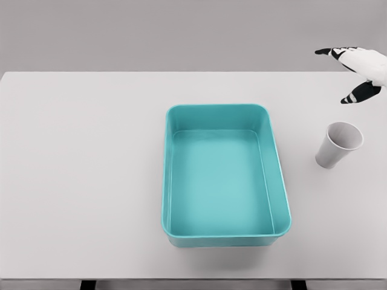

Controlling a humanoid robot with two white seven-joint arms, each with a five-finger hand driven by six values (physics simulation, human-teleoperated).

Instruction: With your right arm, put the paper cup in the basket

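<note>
A white paper cup [338, 144] stands upright on the table, right of the teal basket [225, 110]. The basket is a rectangular tub in the middle of the table with nothing inside it. My right hand [349, 75] hovers at the upper right edge of the view, above and behind the cup, not touching it. Its black-tipped fingers [329, 52] are spread and hold nothing. The left arm does not show.
The white table [84, 169] spreads wide to the left of the basket. Its far edge runs just behind my right hand, and its front edge lies near the bottom of the view.
</note>
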